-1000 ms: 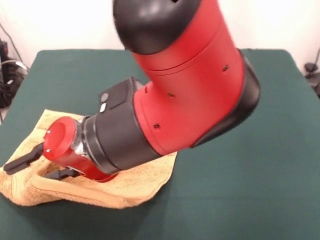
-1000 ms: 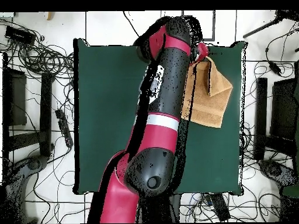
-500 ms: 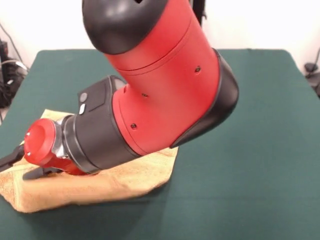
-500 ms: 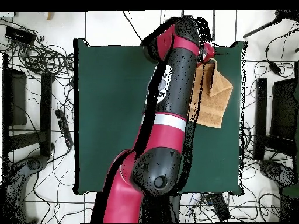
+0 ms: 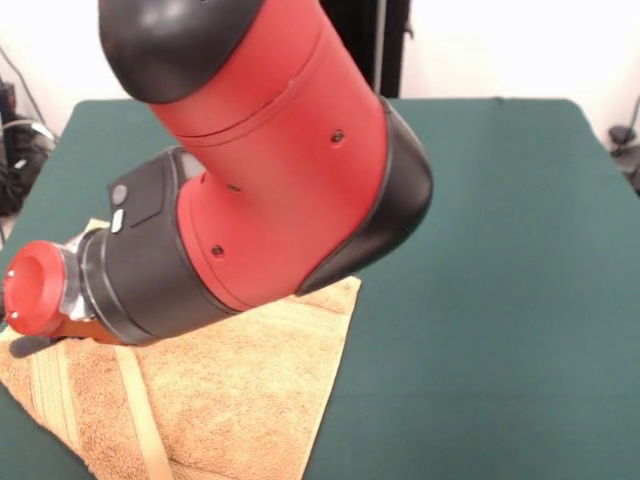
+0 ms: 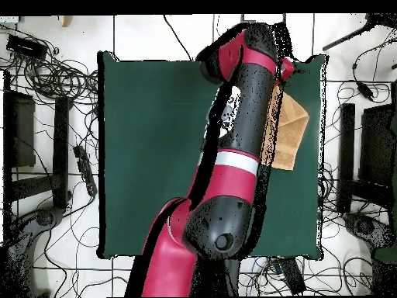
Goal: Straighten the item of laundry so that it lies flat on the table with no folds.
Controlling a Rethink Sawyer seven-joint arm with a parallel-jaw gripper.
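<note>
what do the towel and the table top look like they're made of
The towel looks like golden-orange terry cloth: a fuzzy, looped, matte pile, with flat woven bands running near its edges. The table seems covered in dark green felt-like fabric, matte and even with no shine; what lies under the covering cannot be seen.

The big red and black arm [image 5: 260,190] leans low over the golden-orange towel [image 5: 220,400], which spreads across the green worktop [image 5: 500,300]; the pincer's fingers are only partly in sight here.
</note>
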